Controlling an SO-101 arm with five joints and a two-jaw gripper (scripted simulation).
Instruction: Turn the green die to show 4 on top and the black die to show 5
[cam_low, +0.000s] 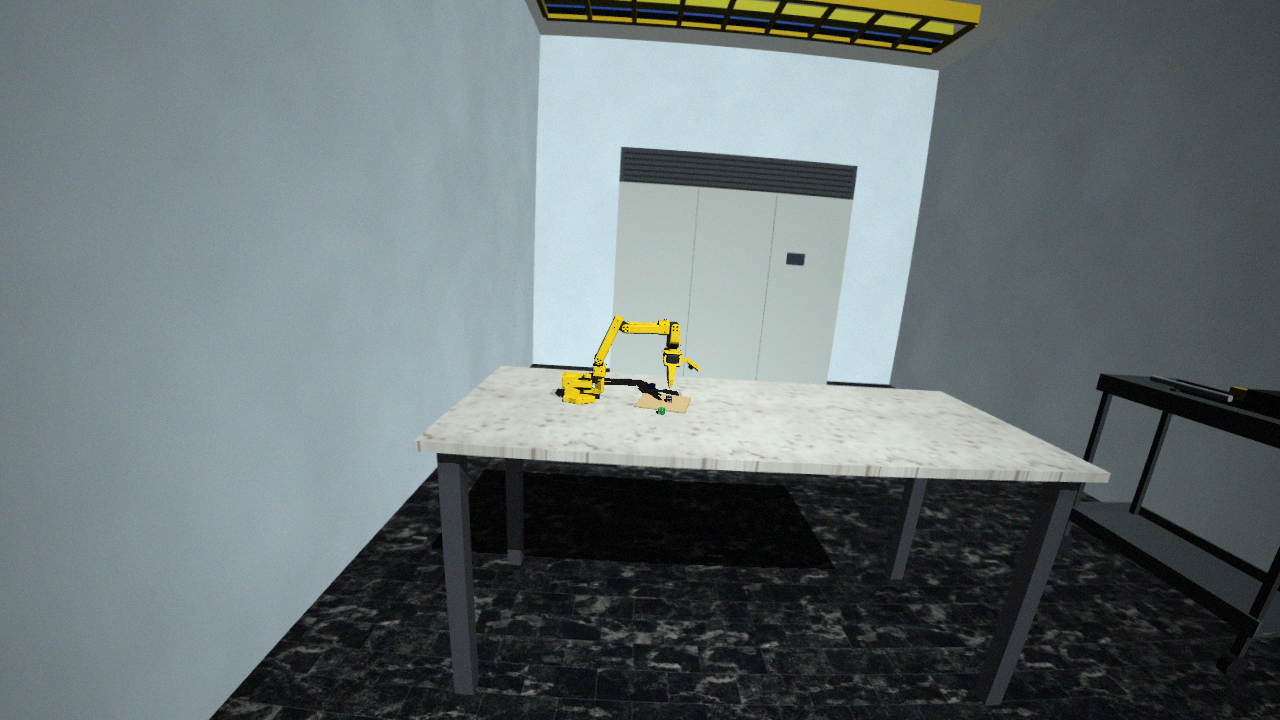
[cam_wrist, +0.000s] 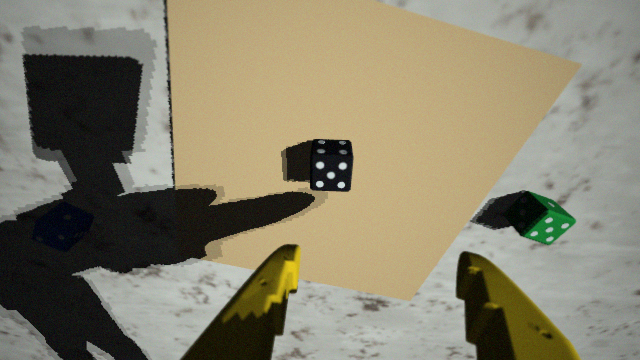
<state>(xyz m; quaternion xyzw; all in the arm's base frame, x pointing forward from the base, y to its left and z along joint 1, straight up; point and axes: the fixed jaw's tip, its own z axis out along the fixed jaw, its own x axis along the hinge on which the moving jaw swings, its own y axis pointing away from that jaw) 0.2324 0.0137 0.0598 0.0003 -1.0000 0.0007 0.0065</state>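
Note:
In the wrist view the black die lies flat near the middle of the tan mat, and its large face towards the camera shows 5 white pips. My gripper is open and empty, raised above the mat's near edge and apart from the die. The green die lies on the bare table just off the mat's right edge, turned cornerwise to the view. The blue die lies on the table left of the mat, in the arm's dark shadow; its pips are hard to read.
The mat lies flat on the marble table, a little to the right of the arm's base. A black trolley stands at the far right of the room, off the table.

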